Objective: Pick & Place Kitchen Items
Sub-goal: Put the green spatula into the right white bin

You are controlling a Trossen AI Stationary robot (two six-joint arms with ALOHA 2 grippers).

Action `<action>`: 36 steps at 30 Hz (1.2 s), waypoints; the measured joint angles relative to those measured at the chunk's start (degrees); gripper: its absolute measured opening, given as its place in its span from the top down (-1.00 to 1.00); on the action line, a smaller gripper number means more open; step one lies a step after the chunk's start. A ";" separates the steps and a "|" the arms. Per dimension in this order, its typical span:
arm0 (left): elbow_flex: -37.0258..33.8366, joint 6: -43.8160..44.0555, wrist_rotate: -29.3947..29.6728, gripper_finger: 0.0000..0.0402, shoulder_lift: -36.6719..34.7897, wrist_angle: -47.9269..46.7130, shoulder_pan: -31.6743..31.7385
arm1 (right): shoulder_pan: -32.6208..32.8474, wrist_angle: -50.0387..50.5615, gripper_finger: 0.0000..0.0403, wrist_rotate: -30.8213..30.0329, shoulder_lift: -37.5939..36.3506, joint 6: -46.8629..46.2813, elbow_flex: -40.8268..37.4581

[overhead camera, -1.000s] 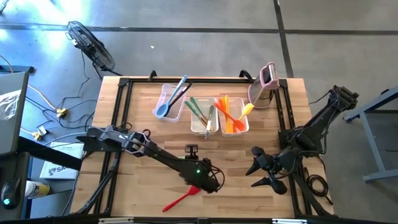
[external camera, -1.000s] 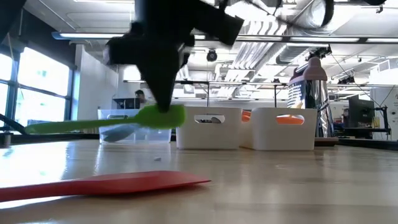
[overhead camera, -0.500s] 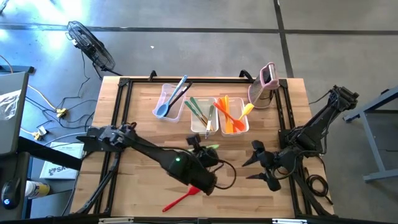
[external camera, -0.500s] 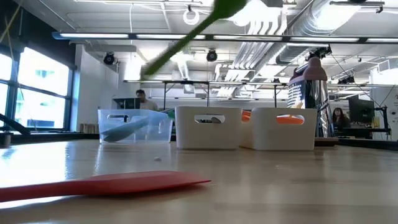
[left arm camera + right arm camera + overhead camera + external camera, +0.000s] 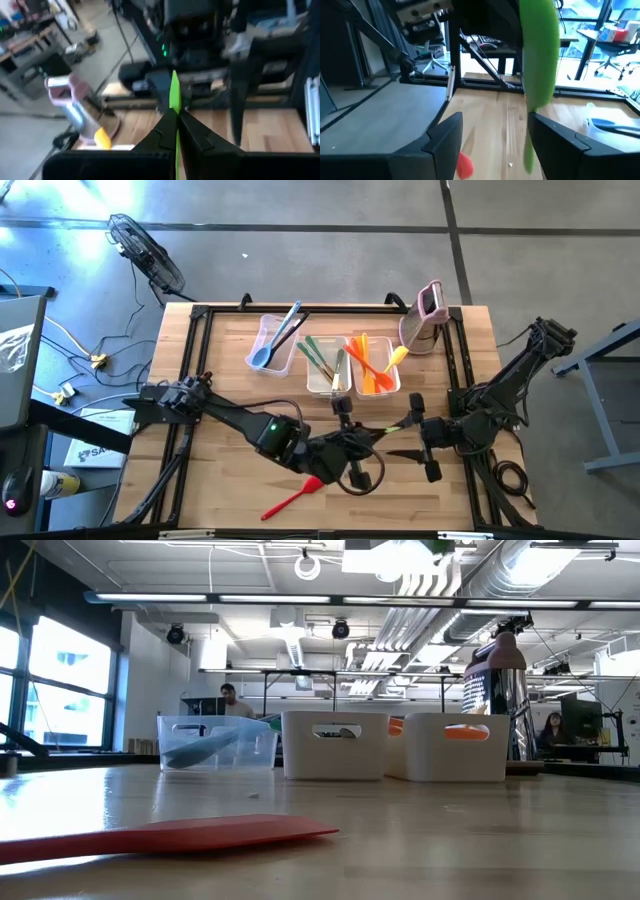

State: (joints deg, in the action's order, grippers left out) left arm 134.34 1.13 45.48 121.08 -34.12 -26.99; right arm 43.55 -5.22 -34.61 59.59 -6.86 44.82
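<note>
My left gripper (image 5: 355, 442) is above the table's middle, shut on a green utensil (image 5: 385, 430), also seen in the left wrist view (image 5: 174, 92). The utensil's broad green end (image 5: 537, 55) reaches between the fingers of my open right gripper (image 5: 405, 438). Whether those fingers touch it, I cannot tell. A red spatula (image 5: 295, 498) lies flat on the table near the front edge and shows in the low view (image 5: 170, 835). My left gripper pinches the green utensil between its two fingers (image 5: 165, 125), which lie along it. Its free end (image 5: 174, 87) sticks out past the fingertips toward the table's right side. The utensil is lifted clear of the table, roughly level.
Three tubs stand in a row at the back: a clear one with a blue spoon (image 5: 272, 342), a middle one with green utensils (image 5: 328, 365), and a right one with orange and yellow utensils (image 5: 372, 365). A pink-and-white upright gadget (image 5: 425, 315) stands at the back right.
My left gripper has risen from beside the red spatula with the green utensil and gone toward the table's right edge, turning it so its free end points at my right gripper. My right gripper has come toward the table's middle. The red spatula has stayed put.
</note>
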 joint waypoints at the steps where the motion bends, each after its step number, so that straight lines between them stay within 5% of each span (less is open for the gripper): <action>1: 0.00 -0.91 -0.29 1.00 0.00 1.38 -0.02 | 0.00 -0.32 -0.08 0.01 -0.01 0.53 0.00; 16: -1.01 -3.90 -8.53 1.00 -0.04 9.24 0.87 | -0.04 -3.18 -0.04 -0.63 0.00 2.65 0.00; 20: -1.01 -3.91 -8.53 1.00 -0.04 9.18 0.89 | -0.04 -2.54 0.22 -0.64 -0.01 2.66 0.00; 26: -1.01 -3.89 -8.74 1.00 -0.04 9.57 0.90 | -0.04 -1.92 0.91 -0.11 0.00 5.87 0.00; 36: -0.96 -4.37 -8.24 0.89 -0.07 7.08 1.12 | -0.09 -0.40 0.96 -0.12 0.02 4.97 0.00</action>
State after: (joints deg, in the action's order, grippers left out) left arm 133.38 -3.24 37.24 121.01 -27.04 -25.87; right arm 43.46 -5.62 -34.73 59.61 -1.90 44.82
